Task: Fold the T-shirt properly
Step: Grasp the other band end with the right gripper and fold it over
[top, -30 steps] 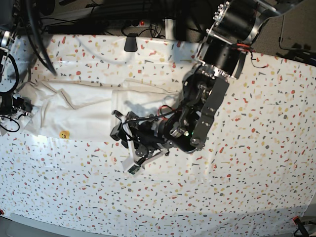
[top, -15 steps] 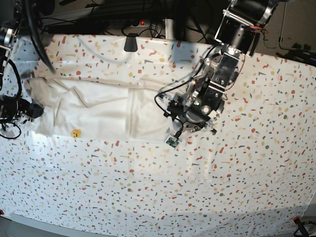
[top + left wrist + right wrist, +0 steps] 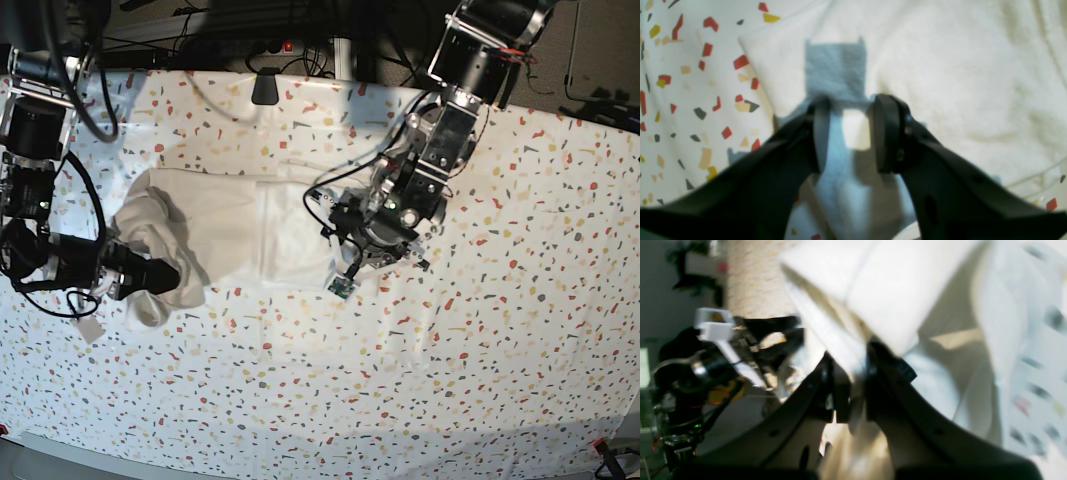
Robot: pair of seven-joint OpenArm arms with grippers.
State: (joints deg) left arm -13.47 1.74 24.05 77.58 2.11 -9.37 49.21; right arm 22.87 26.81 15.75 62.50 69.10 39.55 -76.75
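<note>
The white T-shirt (image 3: pixel 240 225) lies as a long folded strip on the speckled table cover (image 3: pixel 500 350). Its left end is bunched and raised off the cover. My right gripper (image 3: pixel 175 280) holds that end. In the right wrist view this gripper (image 3: pixel 850 373) is shut on a fold of the T-shirt (image 3: pixel 890 290). My left gripper (image 3: pixel 335 240) hovers over the shirt's right end. Its jaws (image 3: pixel 848 133) stand open with nothing between them, above the cloth (image 3: pixel 940 66) near a corner.
Cables and a black clip (image 3: pixel 265 88) sit along the far table edge. The table cover (image 3: pixel 690 100) lies just left of the shirt's corner in the left wrist view. The left arm (image 3: pixel 706 366) appears blurred in the right wrist view.
My right gripper has lifted the shirt's left end and carried it rightward over the strip. The left arm drew back from the shirt's middle to its right end, then stayed nearly still.
</note>
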